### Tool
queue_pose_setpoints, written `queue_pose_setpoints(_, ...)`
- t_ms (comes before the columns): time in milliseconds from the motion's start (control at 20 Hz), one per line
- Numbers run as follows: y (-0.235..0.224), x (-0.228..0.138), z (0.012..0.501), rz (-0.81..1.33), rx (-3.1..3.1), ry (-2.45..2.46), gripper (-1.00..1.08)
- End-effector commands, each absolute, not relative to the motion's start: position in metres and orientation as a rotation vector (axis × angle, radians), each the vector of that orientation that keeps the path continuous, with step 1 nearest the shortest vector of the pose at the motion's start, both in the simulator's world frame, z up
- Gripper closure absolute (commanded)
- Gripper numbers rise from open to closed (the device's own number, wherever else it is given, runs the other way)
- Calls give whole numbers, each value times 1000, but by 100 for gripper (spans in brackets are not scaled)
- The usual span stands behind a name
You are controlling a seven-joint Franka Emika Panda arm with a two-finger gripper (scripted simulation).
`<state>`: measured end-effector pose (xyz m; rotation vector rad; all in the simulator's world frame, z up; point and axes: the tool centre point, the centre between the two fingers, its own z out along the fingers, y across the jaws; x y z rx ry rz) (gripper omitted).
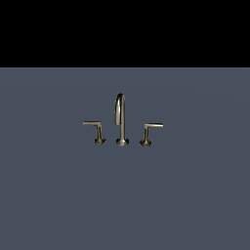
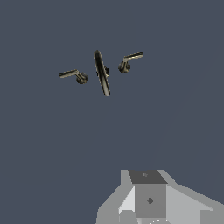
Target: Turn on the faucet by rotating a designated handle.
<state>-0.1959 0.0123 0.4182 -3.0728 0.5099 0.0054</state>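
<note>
The brass faucet stands on the grey-blue floor. Its tall arched spout [image 1: 120,119] is in the middle of the exterior view, with a lever handle on each side. The handle [image 1: 151,132] is on the exterior view's right, its flat bar pointing outward. The twin left lever [image 1: 95,131] mirrors it. In the wrist view the spout [image 2: 102,73], the handle [image 2: 130,61] and the twin lever [image 2: 72,75] lie far from the gripper [image 2: 148,203]. Only grey parts of the gripper show at the picture's edge. It touches nothing. The arm is out of the exterior view.
A flat grey-blue floor [image 1: 125,195] spreads around the faucet on all sides. A black background fills the upper part of the exterior view.
</note>
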Motion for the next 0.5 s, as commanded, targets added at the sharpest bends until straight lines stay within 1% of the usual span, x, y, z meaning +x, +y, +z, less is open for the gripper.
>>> queue_pose_setpoints(0, 15, -182, 402, 5, -3055, 608, 108)
queue_pose_setpoints(450, 18, -130, 345, 5, -2967, 955, 108)
